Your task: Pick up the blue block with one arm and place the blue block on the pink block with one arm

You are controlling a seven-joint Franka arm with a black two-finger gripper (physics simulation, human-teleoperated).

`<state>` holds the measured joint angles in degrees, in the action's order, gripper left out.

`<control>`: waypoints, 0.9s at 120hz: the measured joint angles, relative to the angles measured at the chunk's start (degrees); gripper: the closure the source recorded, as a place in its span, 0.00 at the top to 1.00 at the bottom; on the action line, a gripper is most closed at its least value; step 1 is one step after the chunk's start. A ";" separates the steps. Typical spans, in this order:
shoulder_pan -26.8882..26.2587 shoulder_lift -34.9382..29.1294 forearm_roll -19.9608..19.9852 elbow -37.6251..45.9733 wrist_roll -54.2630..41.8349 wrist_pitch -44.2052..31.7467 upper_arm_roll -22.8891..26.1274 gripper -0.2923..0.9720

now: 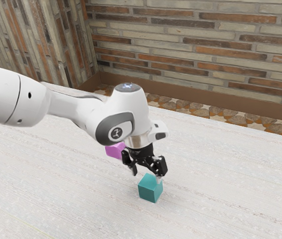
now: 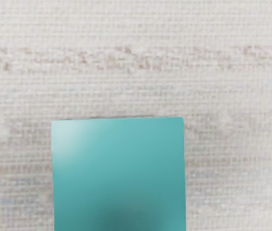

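Hovering just above the blue block [image 1: 150, 189], the gripper [image 1: 147, 173] has its fingers spread, holding nothing: the pick-up step, seemingly. Next it must descend and close squarely on the block's sides. The pink block [image 1: 115, 150] lies near the blue block, beyond it; both rest on the table [image 1: 240, 174], uncontained.

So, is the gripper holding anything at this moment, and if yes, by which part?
Nothing is held. The gripper has its jaws open just above the blue block, which rests on the table.
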<state>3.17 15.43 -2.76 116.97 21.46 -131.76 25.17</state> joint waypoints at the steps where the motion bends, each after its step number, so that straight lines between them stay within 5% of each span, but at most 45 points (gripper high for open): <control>1: -0.02 0.12 -0.10 0.00 0.11 -0.18 0.07 0.77; 81: -0.17 4.83 -5.76 1.56 5.41 -6.31 -0.24 0.76; 108: -0.25 7.30 -7.73 0.77 6.52 -7.79 -0.21 0.63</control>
<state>2.91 22.73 -10.48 117.74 27.98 -139.55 24.96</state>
